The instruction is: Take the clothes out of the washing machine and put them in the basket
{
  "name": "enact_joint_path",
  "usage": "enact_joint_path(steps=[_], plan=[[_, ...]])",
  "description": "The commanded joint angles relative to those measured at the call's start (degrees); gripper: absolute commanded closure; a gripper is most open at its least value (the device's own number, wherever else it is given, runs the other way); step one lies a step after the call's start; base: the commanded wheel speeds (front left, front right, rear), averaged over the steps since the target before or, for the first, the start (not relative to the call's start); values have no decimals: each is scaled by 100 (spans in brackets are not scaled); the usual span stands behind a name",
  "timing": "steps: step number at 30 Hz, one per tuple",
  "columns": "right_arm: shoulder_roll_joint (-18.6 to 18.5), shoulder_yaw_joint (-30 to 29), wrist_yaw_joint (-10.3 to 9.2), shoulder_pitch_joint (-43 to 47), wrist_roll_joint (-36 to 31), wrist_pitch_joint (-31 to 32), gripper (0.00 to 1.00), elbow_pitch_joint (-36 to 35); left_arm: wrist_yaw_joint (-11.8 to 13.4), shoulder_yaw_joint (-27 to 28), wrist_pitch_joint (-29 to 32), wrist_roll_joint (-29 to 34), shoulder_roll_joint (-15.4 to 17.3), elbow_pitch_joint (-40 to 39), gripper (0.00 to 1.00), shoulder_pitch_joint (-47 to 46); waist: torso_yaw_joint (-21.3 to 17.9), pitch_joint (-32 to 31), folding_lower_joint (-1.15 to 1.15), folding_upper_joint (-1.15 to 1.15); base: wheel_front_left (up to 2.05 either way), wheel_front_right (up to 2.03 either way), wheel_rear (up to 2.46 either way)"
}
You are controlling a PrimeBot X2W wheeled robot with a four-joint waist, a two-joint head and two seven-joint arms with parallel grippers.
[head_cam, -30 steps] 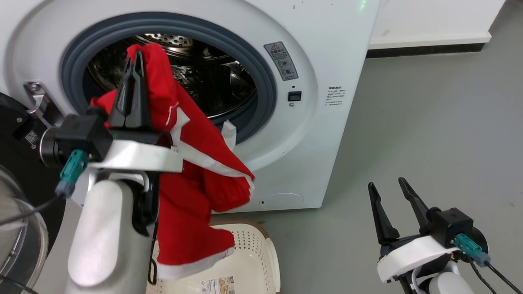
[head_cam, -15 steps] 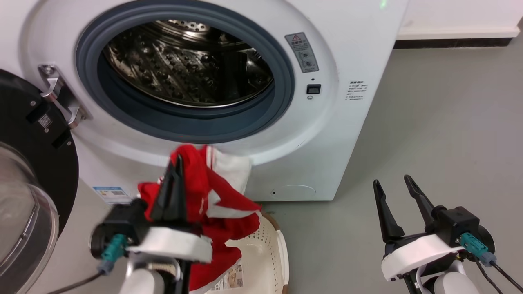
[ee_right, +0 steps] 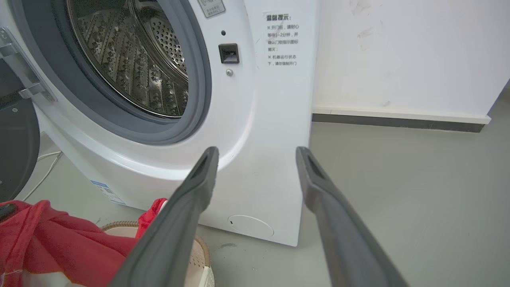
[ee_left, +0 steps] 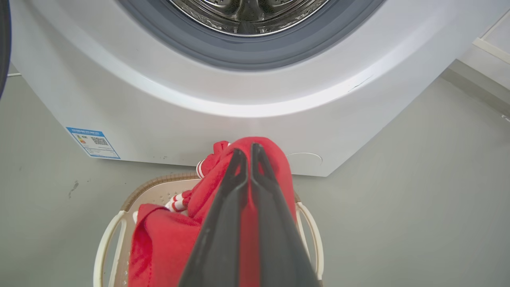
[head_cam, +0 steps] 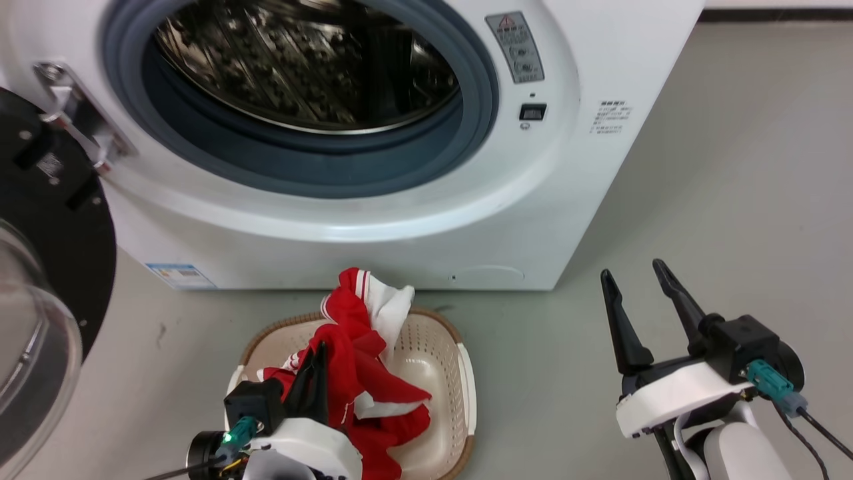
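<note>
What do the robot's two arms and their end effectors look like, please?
The right end effector has two long, tapering matte-black fingers on a glossy white curved bracket, beside a black block-shaped wrist housing. A teal plug feeds a black cable; the forearm is pale grey. The left end effector matches, its teal connector glowing green.

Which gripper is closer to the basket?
The left. The left gripper sits over the basket, shut on the red jersey; the right gripper hangs open above the floor, off to the basket's right.
</note>
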Motion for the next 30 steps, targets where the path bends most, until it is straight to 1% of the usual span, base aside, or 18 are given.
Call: enact_joint_path(steps=[1,9,11,22,30], plan=[[6,3,-4,-100,-9,6,0,-30,-33,-2,-58,-34,-9,219,100,-194,-32,246,0,0,0,0,0],[6,120,-4,-475,-70,-9,0,-98,-182,44,-141,-14,-12,1832,100,-1176,-146,1072,0,0,0,0,0],[6,145,-4,-577,-77,-33,0,-137,-185,104,-146,26,-10,2157,100,-1485,-191,1299,0,0,0,0,0],[7,313,-4,-1080,-27,-149,0,-147,-214,494,-142,344,155,3200,100,-2538,-509,2342,0,0,0,0,0],[6,484,-4,-1360,24,-252,0,-49,-145,683,-138,337,258,4248,100,-3153,-633,2788,0,0,0,0,0]])
